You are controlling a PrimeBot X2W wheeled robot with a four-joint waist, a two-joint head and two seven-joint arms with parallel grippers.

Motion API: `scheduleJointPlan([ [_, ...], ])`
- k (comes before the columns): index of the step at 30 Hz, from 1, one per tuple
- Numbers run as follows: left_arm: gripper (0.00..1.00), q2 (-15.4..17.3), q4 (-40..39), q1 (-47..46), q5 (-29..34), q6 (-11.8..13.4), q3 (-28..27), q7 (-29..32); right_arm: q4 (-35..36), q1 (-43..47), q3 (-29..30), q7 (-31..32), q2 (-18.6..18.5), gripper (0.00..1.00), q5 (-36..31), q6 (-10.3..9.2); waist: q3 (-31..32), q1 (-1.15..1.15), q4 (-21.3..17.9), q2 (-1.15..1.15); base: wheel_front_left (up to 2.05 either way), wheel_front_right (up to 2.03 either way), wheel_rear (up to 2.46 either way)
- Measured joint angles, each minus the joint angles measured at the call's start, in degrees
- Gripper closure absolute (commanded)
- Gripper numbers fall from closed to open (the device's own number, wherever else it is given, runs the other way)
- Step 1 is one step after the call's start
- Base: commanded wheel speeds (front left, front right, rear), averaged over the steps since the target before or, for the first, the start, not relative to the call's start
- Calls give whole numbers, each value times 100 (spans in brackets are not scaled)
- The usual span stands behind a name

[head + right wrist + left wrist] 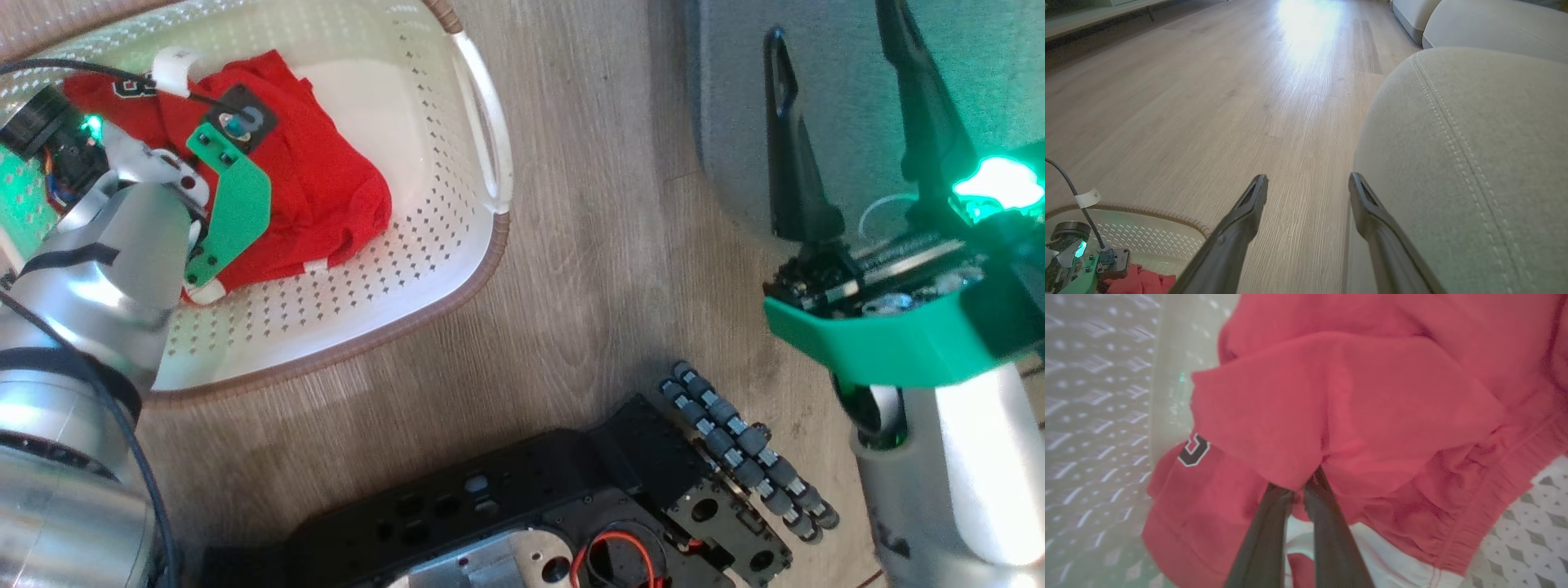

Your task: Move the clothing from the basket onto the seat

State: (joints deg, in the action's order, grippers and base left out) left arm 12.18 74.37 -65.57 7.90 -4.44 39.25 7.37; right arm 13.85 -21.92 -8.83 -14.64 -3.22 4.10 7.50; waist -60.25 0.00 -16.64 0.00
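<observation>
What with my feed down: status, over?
Left pincer shut on clothing, inside basket. Right pincer open, by seat. Bare floor between basket and seat.

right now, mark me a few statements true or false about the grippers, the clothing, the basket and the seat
1. The left gripper is shut on the clothing. True.
2. The right gripper holds a red garment. False: it is open and empty, by the edge of the seat.
3. The clothing lies on the seat. False: it is inside the basket.
4. The basket stands on the wooden floor. True.
</observation>
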Motion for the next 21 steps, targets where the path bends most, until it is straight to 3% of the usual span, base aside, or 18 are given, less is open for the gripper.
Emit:
scheduleJointPlan([
  [11,100,10,9,124,-407,201,-94,-649,-252,-741,-44,0,0,0,58,0,520,0,-77,0,0,0,0],
  [21,100,-512,19,996,-792,414,-229,-1405,-712,-782,103,0,-1,0,-60,0,1698,-1,280,0,0,0,0],
])
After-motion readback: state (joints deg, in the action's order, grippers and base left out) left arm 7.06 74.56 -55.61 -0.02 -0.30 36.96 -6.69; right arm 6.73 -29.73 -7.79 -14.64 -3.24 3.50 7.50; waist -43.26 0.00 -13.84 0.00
